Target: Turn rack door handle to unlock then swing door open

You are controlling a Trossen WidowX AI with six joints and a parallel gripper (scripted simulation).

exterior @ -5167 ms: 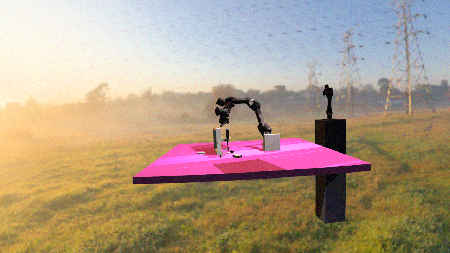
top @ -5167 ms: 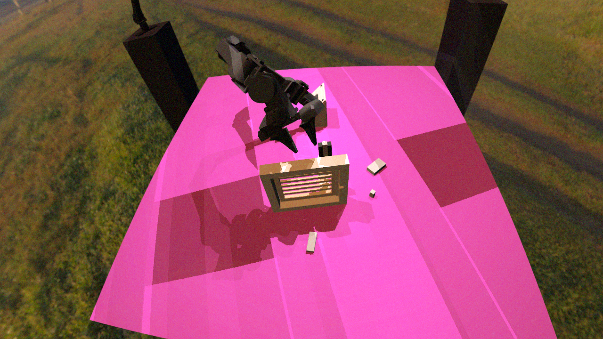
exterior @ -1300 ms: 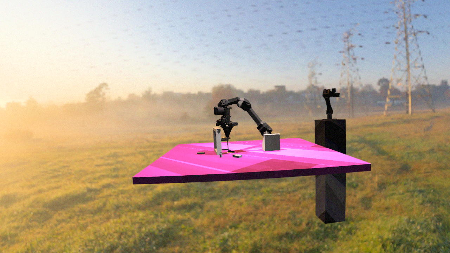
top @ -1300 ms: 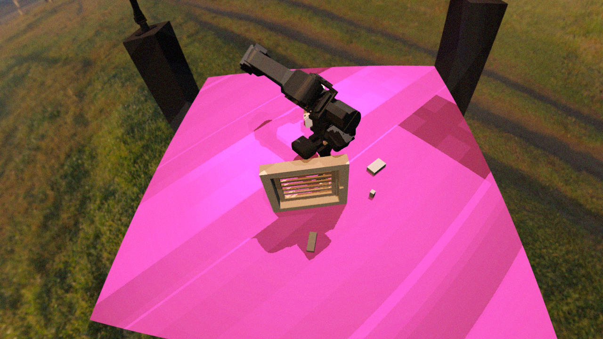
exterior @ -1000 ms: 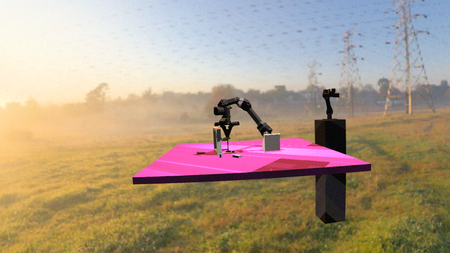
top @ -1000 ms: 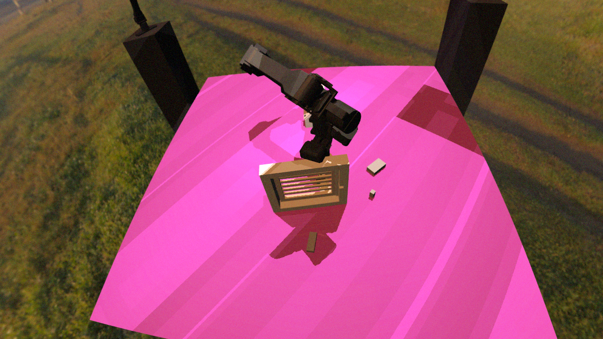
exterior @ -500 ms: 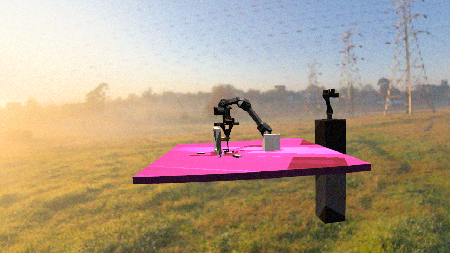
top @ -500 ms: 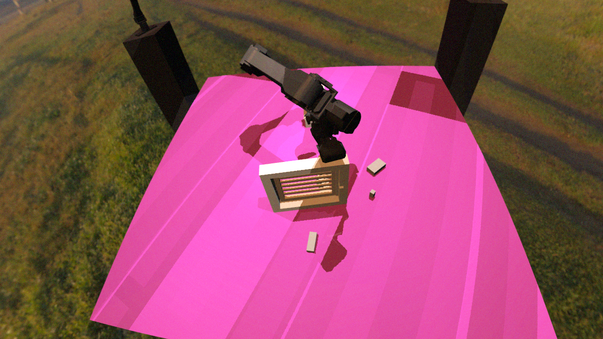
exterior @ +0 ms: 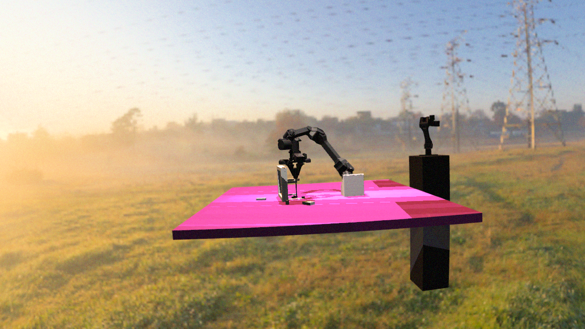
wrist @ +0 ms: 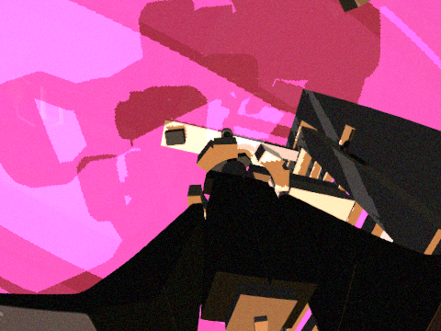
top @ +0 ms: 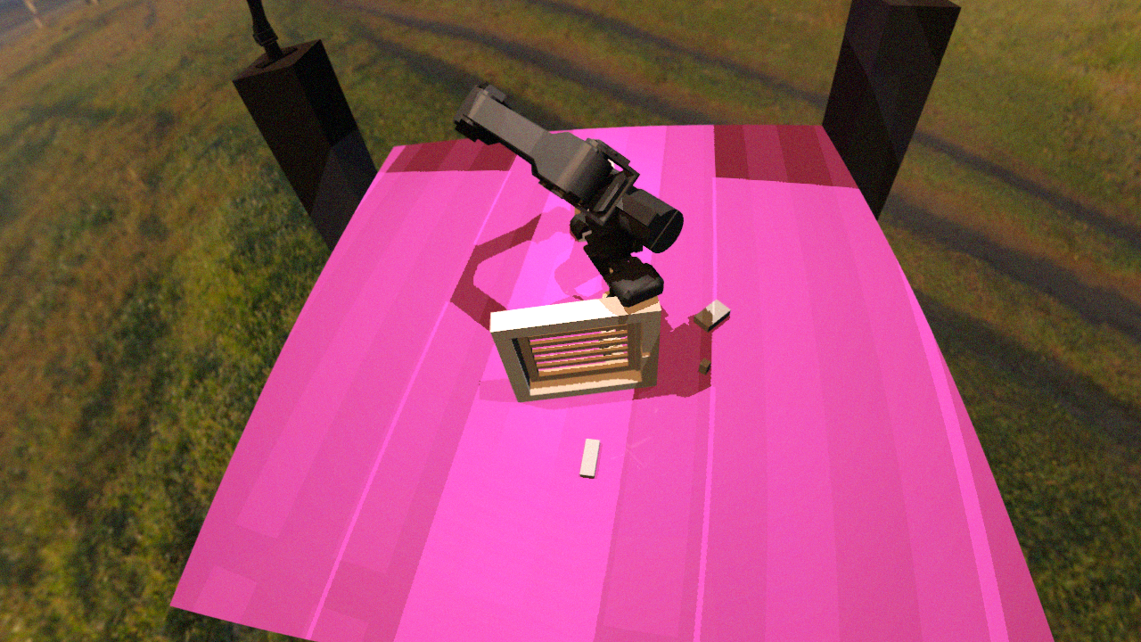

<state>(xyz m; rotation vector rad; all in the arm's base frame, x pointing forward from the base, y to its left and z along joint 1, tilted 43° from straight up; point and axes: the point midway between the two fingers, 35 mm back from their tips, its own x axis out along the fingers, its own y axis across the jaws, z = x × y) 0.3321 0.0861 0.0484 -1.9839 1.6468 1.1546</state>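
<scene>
From the top view, I'm seeing a pale slim block (top: 589, 458) (exterior: 261, 198) lying nearest on the pink table (top: 494, 550) (exterior: 245, 223) (wrist: 37, 216). Beyond it, the rack's frame (top: 572, 313) (exterior: 282, 183) (wrist: 404, 152) is standing upright, with a small cube (top: 704, 366) (exterior: 287, 202) and a wider block (top: 712, 315) (exterior: 308, 203) lying to one side. At the frame's far side, I'm gripping the door's handle (wrist: 236, 164) in the pincer (top: 634, 281) (exterior: 295, 177) (wrist: 242, 210); I cannot tell the door's angle.

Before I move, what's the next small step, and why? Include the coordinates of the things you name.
Probably keep the fingers (exterior: 291, 169) closed and ease the handle (exterior: 296, 188) gently away from the frame (top: 574, 313) (exterior: 284, 183): the fingers are gripping it, and slats (top: 582, 353) seem to span the frame, suggesting a closed door.
</scene>
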